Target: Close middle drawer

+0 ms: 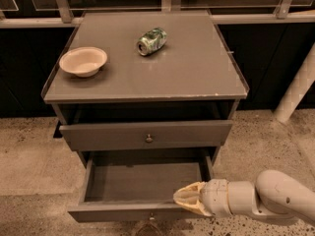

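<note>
My gripper (183, 198), pinched together and empty, touches the one open middle drawer (118, 212) at five o'clock; one bowl (83, 61), one can (151, 41) above.

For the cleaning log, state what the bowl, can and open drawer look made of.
Bowl: matte cream, ceramic or plastic. Can: printed metal, glossy highlights. Middle drawer: flat grey, probably painted wood, metal knob. The gripper sits at its front right corner.

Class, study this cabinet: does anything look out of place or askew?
A green metal can lies tipped on its side on the grey cabinet top. The grey flat-fronted middle drawer stands pulled far out, with the tool at its front edge, right of the knob.
</note>
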`<state>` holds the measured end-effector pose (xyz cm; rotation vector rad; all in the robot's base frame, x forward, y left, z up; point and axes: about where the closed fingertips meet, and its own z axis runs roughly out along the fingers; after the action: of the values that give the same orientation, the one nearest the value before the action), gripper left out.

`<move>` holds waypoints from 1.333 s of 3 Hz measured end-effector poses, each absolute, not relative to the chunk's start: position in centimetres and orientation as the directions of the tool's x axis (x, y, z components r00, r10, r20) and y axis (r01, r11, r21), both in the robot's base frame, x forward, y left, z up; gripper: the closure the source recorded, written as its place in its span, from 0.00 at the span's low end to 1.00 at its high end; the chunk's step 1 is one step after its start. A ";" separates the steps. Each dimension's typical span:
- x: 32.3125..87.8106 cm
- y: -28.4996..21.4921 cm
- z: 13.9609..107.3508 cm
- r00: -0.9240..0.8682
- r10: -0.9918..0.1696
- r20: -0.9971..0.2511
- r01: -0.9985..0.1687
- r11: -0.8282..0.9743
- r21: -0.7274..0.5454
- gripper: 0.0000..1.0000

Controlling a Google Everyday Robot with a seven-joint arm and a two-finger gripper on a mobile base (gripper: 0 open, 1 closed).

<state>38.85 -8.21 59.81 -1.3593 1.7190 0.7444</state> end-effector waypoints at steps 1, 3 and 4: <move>39.2 -8.8 56.4 -0.134 -0.489 -0.862 -0.967 0.255 0.005 1.00; 37.8 -8.8 51.1 -0.258 -0.481 -0.838 -0.957 0.244 0.155 1.00; 37.8 -8.8 51.0 -0.263 -0.482 -0.836 -0.956 0.245 0.159 1.00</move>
<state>37.75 -8.76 51.00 -1.3142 1.8571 0.9145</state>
